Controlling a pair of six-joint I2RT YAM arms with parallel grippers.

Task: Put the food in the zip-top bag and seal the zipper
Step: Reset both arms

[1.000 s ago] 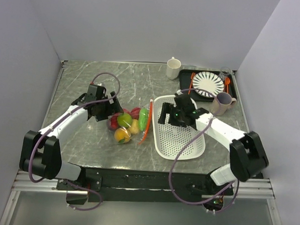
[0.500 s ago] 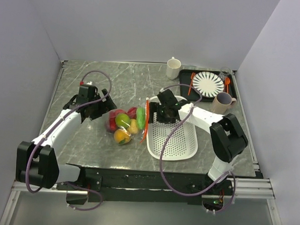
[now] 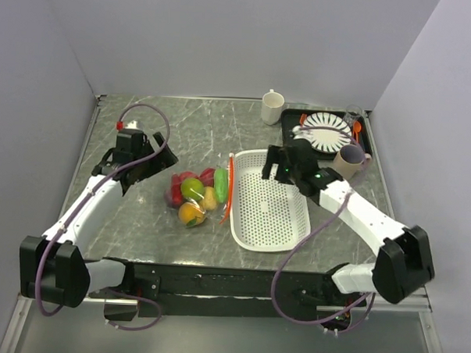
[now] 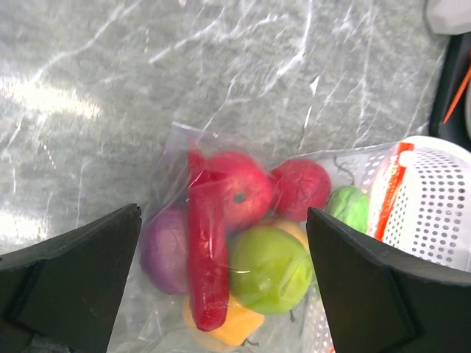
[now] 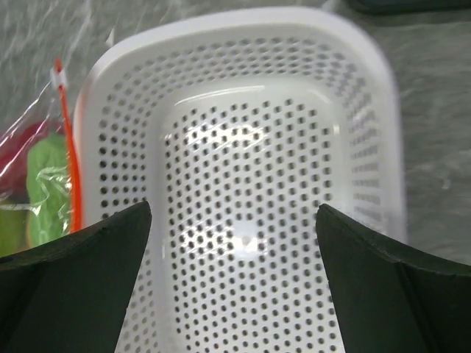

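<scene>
With the food (image 3: 193, 193) inside the zip-top bag (image 4: 176, 147) just beside the white basket (image 3: 241, 233), the left gripper (image 3: 161, 158) and right gripper (image 3: 275, 166) stood wide and empty; closure of the zipper (image 3: 230, 180) could not be confirmed.

Top external: fixed high at near edge, looking down over whole table (image 3: 144, 126). Left wrist: close above zip-top bag (image 4: 235, 220), facing down; right wrist: close above white basket (image 5: 250, 191). Wrist views share zipper (image 4: 388, 190) and basket rim.

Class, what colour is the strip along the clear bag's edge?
The zipper is orange-red, with a white slider; clearest in the right wrist view.
</scene>
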